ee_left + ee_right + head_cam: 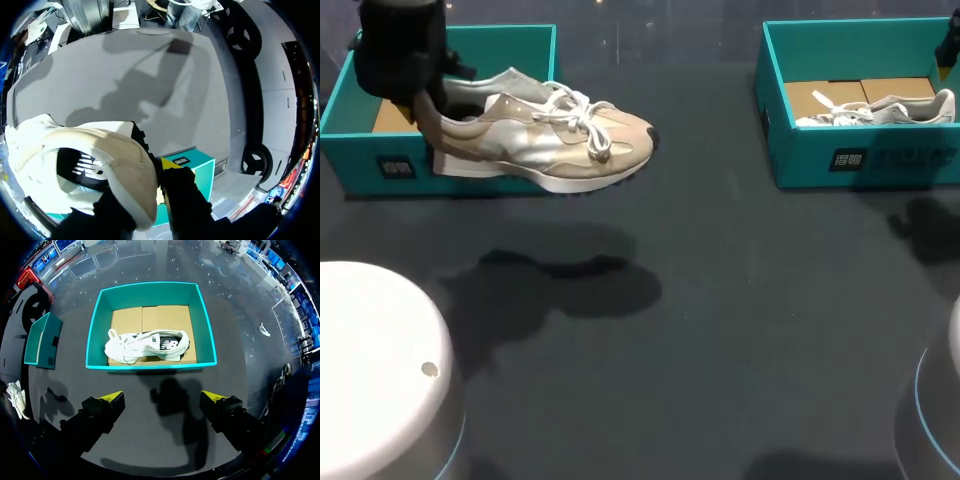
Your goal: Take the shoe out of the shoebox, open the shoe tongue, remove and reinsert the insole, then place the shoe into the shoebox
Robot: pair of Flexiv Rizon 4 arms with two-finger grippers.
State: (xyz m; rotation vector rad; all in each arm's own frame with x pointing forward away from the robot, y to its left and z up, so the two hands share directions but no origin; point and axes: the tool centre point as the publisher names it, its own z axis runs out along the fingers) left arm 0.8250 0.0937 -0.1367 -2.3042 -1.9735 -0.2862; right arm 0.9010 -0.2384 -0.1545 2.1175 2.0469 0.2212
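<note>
A beige and silver sneaker (550, 140) with white laces hangs level above the table, its heel over the left teal shoebox (380, 160) and its toe pointing right. My left gripper (420, 105) is shut on the heel collar. In the left wrist view the heel (125, 170) fills the space between the fingers, and one yellow fingertip (167, 164) presses its outer side. My right gripper (164, 399) stands open, high above the table in front of the right teal shoebox (95, 325). That box holds a white sneaker (150, 345) standing on its sole.
The right shoebox (865, 160) stands at the table's far right. White round arm bases sit at the near left (375, 370) and near right (940, 400). The sneaker's shadow (560, 285) falls on the dark table in front of the left box.
</note>
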